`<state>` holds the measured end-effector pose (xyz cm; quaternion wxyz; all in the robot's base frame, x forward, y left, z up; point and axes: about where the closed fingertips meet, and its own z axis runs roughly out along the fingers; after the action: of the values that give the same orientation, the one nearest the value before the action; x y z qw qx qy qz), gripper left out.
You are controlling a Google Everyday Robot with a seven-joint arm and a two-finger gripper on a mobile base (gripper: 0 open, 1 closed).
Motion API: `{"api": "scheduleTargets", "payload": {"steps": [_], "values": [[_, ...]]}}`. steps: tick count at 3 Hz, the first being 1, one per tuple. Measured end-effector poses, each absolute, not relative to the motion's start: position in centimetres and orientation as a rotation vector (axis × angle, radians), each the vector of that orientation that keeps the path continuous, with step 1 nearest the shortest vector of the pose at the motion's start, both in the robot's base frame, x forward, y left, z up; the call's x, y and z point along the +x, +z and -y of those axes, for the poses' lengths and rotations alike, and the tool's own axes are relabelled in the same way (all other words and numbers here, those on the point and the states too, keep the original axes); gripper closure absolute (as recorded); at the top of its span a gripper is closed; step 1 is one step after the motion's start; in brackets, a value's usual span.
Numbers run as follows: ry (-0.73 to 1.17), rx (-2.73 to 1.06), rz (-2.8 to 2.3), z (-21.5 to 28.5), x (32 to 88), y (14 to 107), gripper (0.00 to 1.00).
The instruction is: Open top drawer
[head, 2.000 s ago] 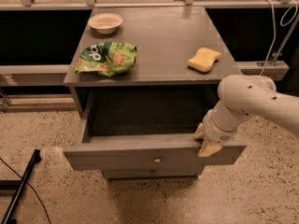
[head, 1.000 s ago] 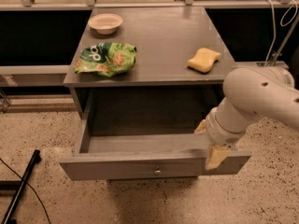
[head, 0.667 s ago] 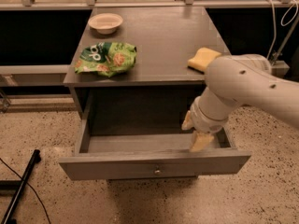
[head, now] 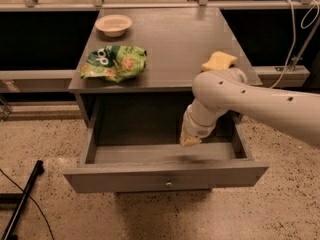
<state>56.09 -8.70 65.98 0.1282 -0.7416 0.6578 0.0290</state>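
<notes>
The top drawer (head: 165,176) is a wide grey wooden drawer with a small round brass knob (head: 169,185) at the centre of its front. It stands pulled far out from the grey cabinet, and its inside looks empty. My gripper (head: 190,140) hangs at the end of the white arm, over the inside of the drawer, right of centre. It is above the drawer floor and back from the front panel, not touching the knob.
On the cabinet top (head: 170,44) lie a green chip bag (head: 115,62), a pale bowl (head: 113,24) at the back left and a yellow sponge (head: 219,60) at the right. A black pole (head: 22,201) lies on the speckled floor at the left.
The drawer came further out. My gripper then left the drawer's front right edge and moved left and back, over the drawer's inside.
</notes>
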Motion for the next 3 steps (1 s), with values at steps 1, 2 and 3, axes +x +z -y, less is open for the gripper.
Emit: {"api": "scheduleTargets", "payload": {"steps": [1,2,3], "values": [[0.156,-2.083,-1.994,8.3,57.0,62.5,1.0],[0.285,-2.083,-2.008,7.8,55.7,60.7,1.0],[0.382,-2.16,-1.978,7.8,52.0,60.5,1.0]]}}
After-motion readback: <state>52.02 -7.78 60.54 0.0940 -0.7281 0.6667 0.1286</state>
